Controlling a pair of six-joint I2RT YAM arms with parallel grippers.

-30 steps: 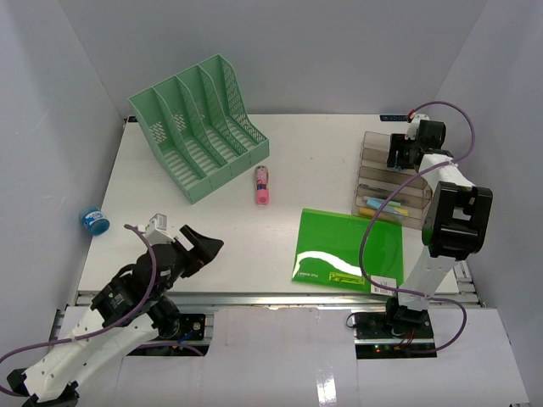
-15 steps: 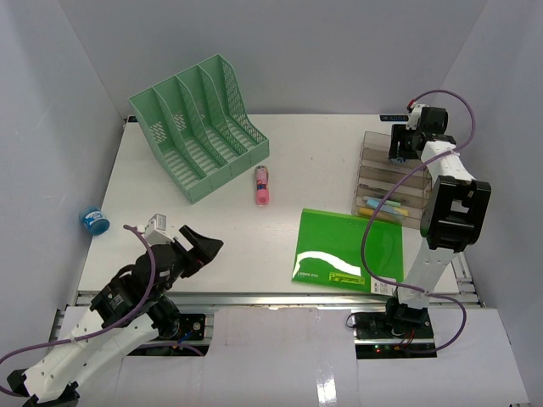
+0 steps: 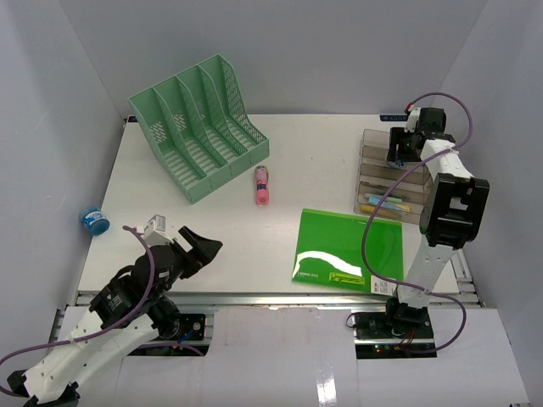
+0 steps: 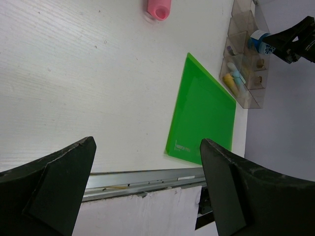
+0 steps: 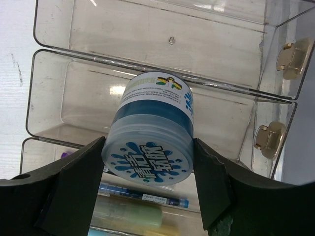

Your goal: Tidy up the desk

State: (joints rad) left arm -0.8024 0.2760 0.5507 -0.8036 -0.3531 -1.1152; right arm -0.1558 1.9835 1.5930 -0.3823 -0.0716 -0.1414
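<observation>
Upper right, right gripper [image 3: 399, 153]: pinching a blue tub [image 5: 150, 142] over the clear organizer [image 3: 377, 170]
desk [image 3: 322, 161]: fills mid-frame, green folder [image 3: 348, 250] sitting lower right
Lower left, left gripper [image 3: 199, 248]: spread wide, well above the desk

The table [image 4: 74, 73] is showing a matt, finely ribbed white face, while the clear plastic organizer [image 5: 147, 29] and green folder [image 4: 206, 123] are gleaming glossy and smooth.
</observation>
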